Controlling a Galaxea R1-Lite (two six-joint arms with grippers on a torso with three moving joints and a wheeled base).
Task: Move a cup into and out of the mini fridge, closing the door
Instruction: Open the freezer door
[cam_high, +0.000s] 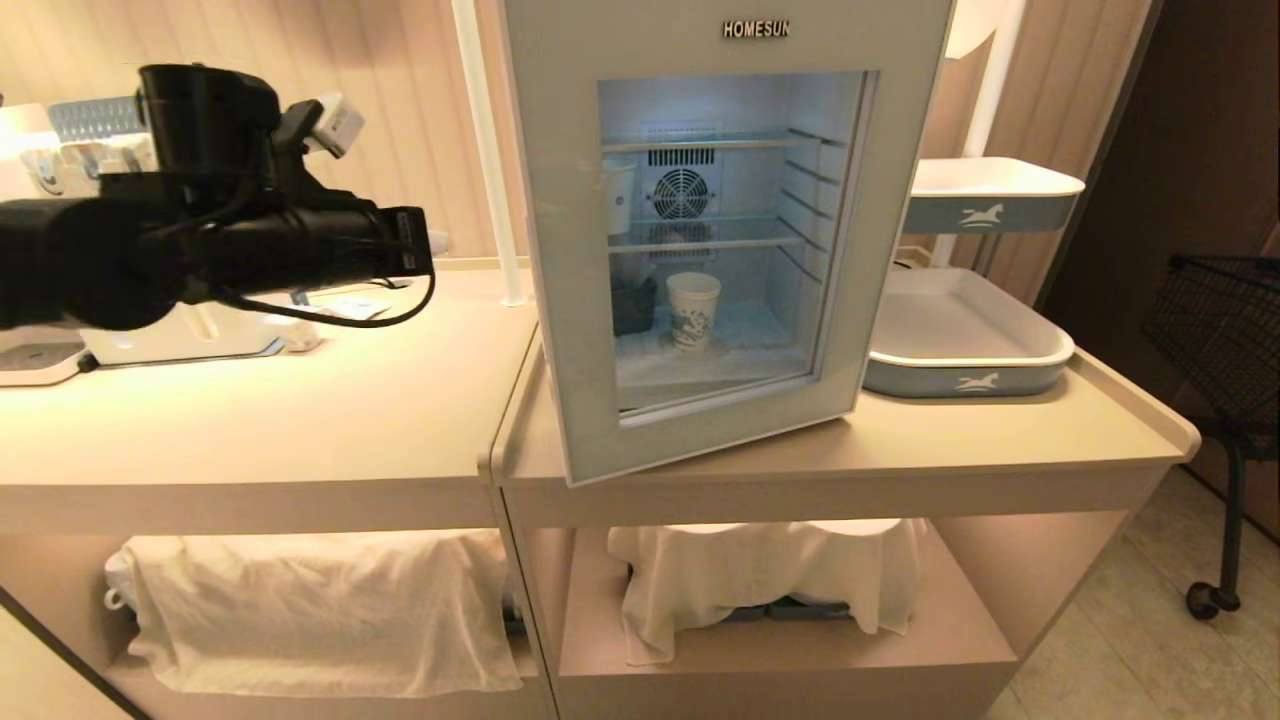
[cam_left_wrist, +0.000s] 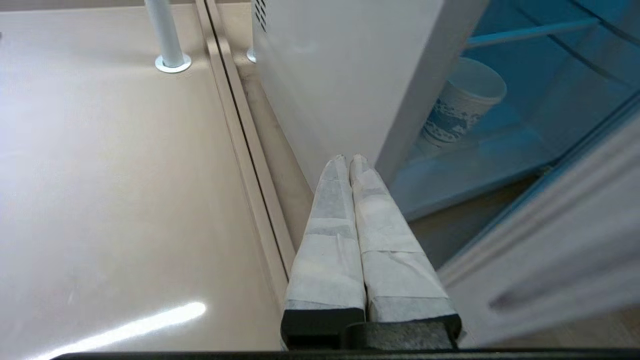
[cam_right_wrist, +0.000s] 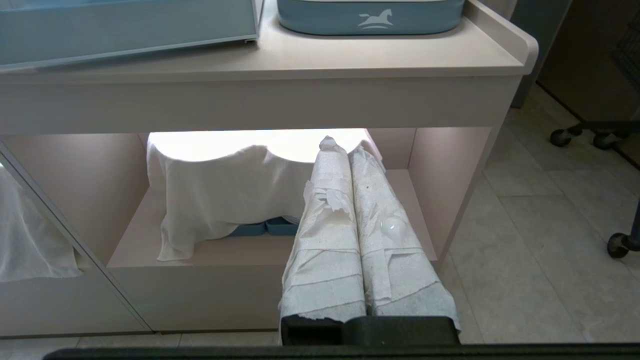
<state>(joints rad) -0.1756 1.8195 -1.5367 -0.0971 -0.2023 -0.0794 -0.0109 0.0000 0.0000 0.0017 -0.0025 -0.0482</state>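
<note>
At the far left of the head view the left arm reaches over the surface toward the fridge. Its end effector is clenched, the two wrapped fingers pressed together with nothing between them, their tips just beside the fridge's near front corner. To the right of that, the door stands ajar, its free edge swung out toward the robot, and through its glass the cup shows upright on the fridge floor, under the lower wire shelf and below the rear fan. A dark object sits just beside the cup on its left. Further right, two blue-sided trays are stacked on a stand next to the fridge. The right end effector hangs low, pointed at the cloth-draped shelf under the surface, likewise clenched and empty. The cup looks like thin paper: very light, easy to crush or tip, its tapered wall a little slick. A gentle squeeze across the middle of the wall, below the rolled rim, seems the best hold. Shut fingers would suit pushing the door, which itself appears stiff and light enough to swing with a nudge on its frame rather than the glass.
</note>
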